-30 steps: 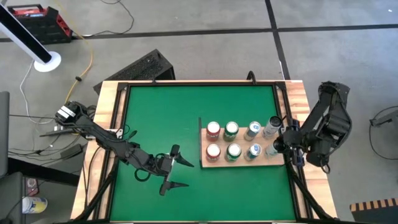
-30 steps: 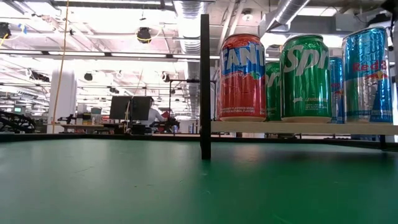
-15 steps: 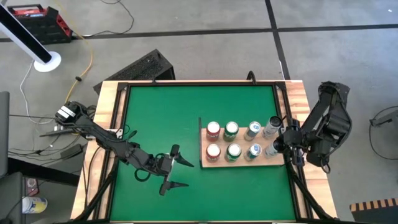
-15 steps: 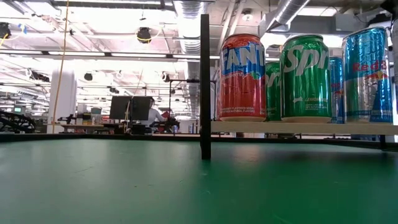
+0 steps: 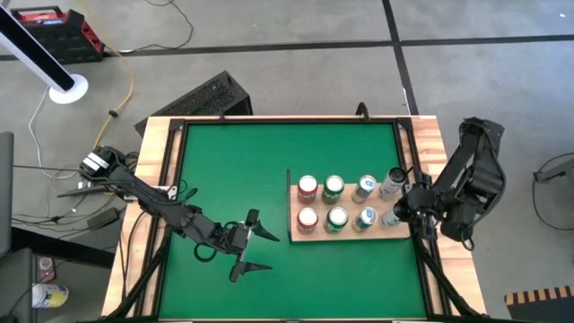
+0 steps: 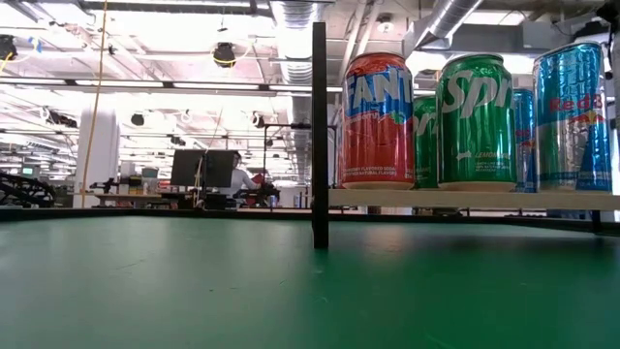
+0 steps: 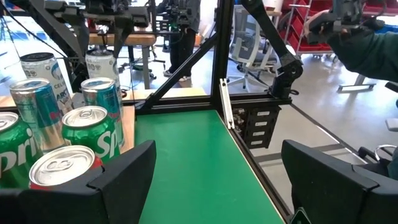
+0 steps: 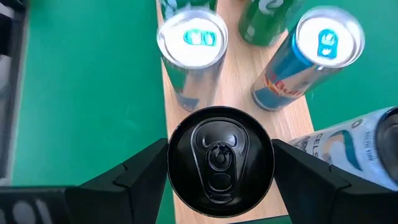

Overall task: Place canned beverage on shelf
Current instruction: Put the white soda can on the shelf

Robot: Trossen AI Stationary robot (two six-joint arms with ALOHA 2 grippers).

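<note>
Nothing you could see had changed from the earlier frames: both arms, the cans and the shelf (image 5: 348, 235) sat exactly where they had a second before. Your right gripper (image 5: 397, 213) was at the shelf's right end, its fingers (image 8: 146, 165) part open on both sides of a black-topped can (image 8: 220, 161), which stood over the wooden board at the near right corner. Just beyond it stood two blue cans (image 8: 300, 58) and, farther along the board, the green cans (image 6: 474, 121) and the red cans (image 6: 378, 121), all upright in two rows on the shelf. Your left gripper (image 5: 256, 248) was held well above the green tabletop (image 5: 233, 170) well to the left of the shelf's dark upright edge (image 6: 319, 136), its fingers (image 7: 118, 177) spread wide apart and holding nothing.
</note>
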